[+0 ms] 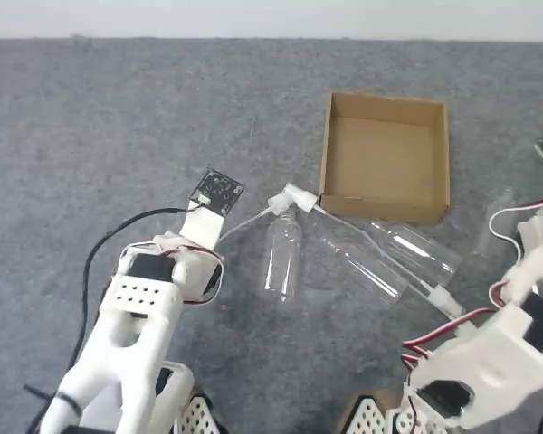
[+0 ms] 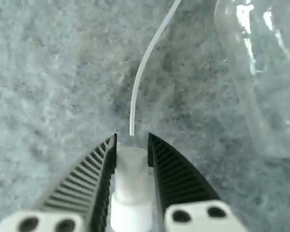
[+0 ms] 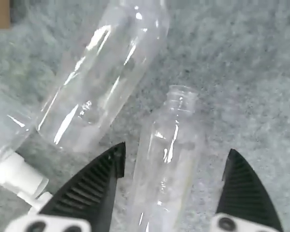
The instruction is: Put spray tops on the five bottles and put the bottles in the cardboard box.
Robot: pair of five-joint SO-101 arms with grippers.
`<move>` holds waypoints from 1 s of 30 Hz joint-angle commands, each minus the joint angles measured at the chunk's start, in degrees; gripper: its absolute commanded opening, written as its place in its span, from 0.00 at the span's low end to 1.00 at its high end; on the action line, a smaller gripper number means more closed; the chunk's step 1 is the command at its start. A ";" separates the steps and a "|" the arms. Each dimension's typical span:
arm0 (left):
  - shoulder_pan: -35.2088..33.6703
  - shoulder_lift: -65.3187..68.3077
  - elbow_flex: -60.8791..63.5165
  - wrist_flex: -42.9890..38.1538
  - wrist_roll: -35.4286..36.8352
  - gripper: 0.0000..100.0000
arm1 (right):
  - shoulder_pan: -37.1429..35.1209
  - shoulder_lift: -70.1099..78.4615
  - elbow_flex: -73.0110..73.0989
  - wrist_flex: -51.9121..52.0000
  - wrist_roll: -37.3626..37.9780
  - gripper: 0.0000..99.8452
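My left gripper (image 2: 132, 137) is shut on a white spray top (image 2: 131, 181). Another spray top's thin dip tube (image 2: 146, 67) lies along the grey carpet beside a clear bottle (image 2: 263, 72). In the high view that bottle (image 1: 282, 255) has a white spray head (image 1: 294, 196) at its neck. My right gripper (image 3: 176, 149) is open and straddles an uncapped clear bottle (image 3: 169, 159) that lies on the carpet. Beside it lie a second bottle (image 3: 101, 82) and a white spray top (image 3: 17, 176). The empty cardboard box (image 1: 386, 210) stands at the back, and two more bottles (image 1: 362, 259) (image 1: 416, 249) lie in front of it.
The left arm (image 1: 136, 316) comes in from the front left and the right arm (image 1: 498, 353) from the front right. Open grey carpet (image 1: 118, 127) spreads left of the box. A faint bottle (image 1: 493, 221) lies right of the box.
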 commanded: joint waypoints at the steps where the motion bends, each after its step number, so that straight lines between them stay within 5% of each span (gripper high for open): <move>1: 0.00 -2.37 -0.40 -1.49 -0.35 0.01 | -0.57 -0.92 -3.78 1.19 1.05 0.27; 10: 0.00 -2.37 -0.31 -1.41 -0.35 0.01 | 1.27 8.75 -6.59 -0.31 2.64 0.26; 20: 0.00 -2.46 0.48 -1.76 -0.35 0.01 | 1.63 9.19 -8.00 -0.31 2.37 0.04; 30: -0.18 -2.81 -5.05 -2.11 3.69 0.01 | -2.51 -9.19 -13.36 12.09 -5.01 0.01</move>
